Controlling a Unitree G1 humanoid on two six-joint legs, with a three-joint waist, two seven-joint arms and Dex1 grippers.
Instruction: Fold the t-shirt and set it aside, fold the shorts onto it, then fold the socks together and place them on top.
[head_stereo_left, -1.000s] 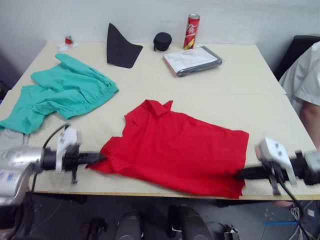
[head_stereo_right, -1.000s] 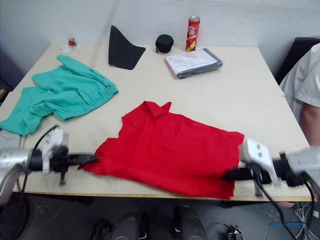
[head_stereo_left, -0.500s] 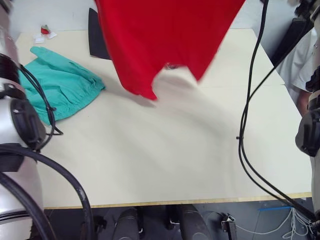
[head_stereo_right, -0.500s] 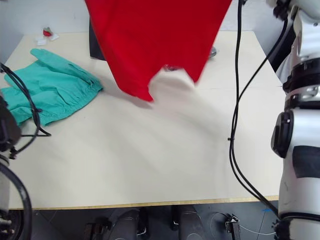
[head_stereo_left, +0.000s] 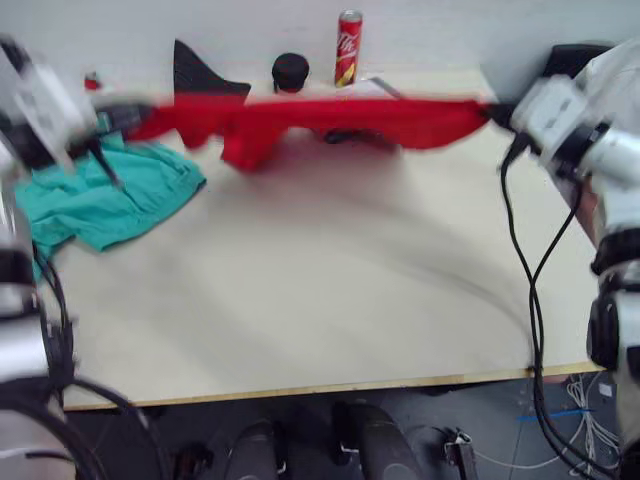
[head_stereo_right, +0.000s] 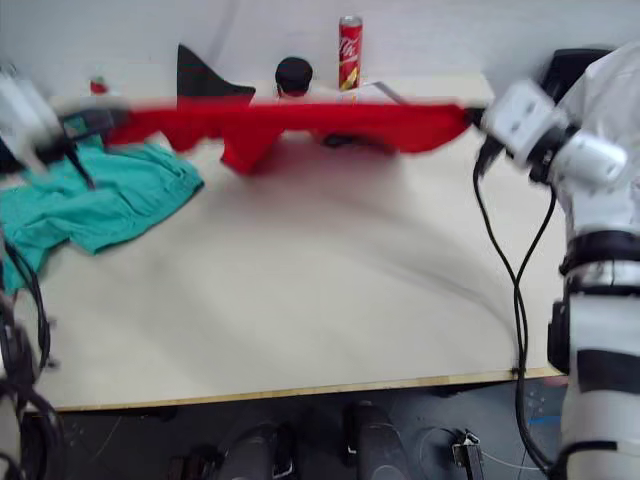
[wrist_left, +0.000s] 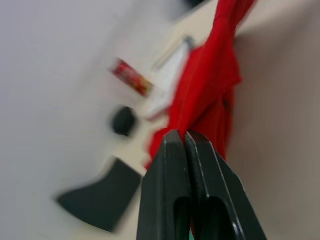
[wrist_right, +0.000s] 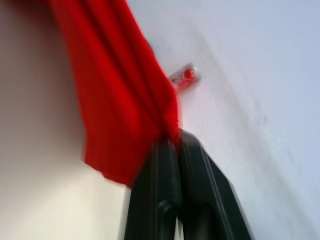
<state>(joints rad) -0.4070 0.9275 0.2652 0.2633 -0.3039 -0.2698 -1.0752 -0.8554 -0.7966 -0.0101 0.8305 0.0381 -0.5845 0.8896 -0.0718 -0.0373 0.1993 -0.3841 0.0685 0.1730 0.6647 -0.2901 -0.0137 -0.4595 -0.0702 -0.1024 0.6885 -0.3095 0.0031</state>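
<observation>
You have the t-shirt stretched between left gripper and right gripper, both pinched closed on its edges; it may sweep the can beyond them.

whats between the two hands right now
The t-shirt, stretched in a band from the left hand to the right hand, seen in the right eye view.

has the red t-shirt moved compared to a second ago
Yes. The t-shirt lay flat near the table's front edge; now it is stretched between the left tool and right tool at the far side, near the red can.
</observation>
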